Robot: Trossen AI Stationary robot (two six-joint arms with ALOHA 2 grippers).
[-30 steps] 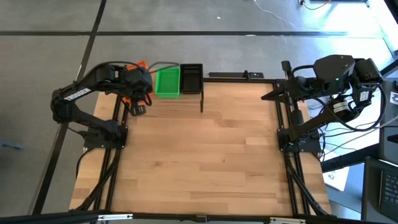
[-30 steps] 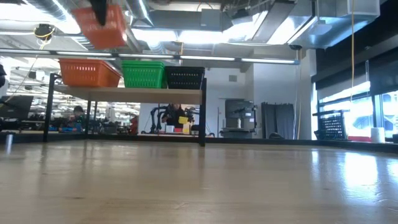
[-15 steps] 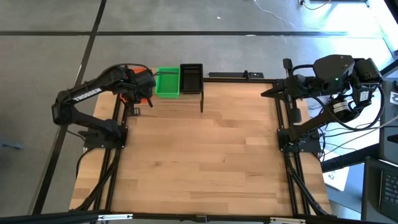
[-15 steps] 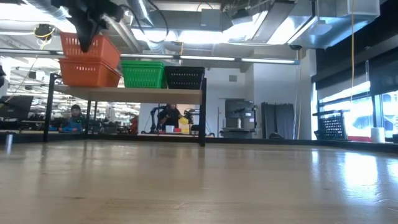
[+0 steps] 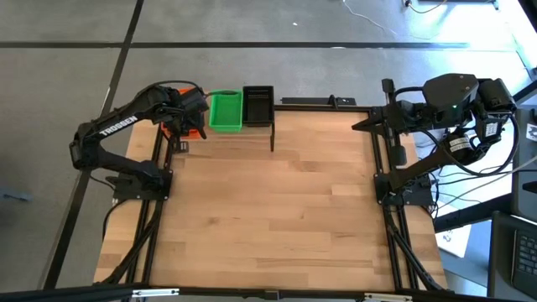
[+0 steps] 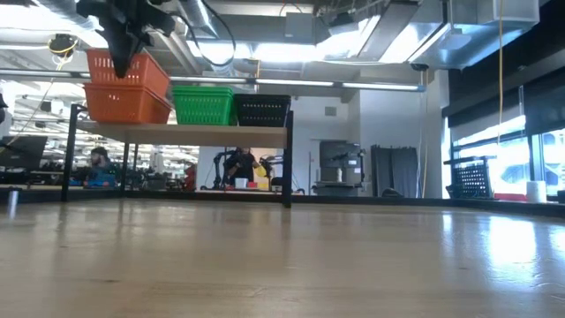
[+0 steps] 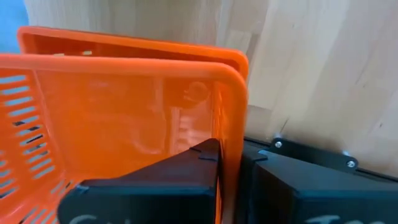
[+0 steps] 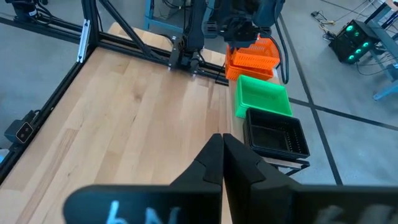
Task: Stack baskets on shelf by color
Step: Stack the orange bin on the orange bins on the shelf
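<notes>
Looking straight down, the left gripper point(image 5: 186, 117) hung over the far-left corner of the table, above the orange end of the shelf point(image 5: 273, 127), with the green basket point(image 5: 226, 111) and black basket point(image 5: 258, 104) lined up beside it. The right gripper point(image 5: 375, 124) waited at the table's right edge, its fingers pressed together on nothing.

From table height, the held orange basket point(image 6: 131, 64) sat tilted, nesting into the lower orange basket point(image 6: 126, 103) on the shelf, likely angled so one end seats first.

At the left wrist, the fingers point(image 7: 186, 180) were clamped on the upper basket's rim wall, one inside, one outside, giving a firm pinch for lowering.

The right wrist view showed all three colours in a row, colours kept apart for stacking.
</notes>
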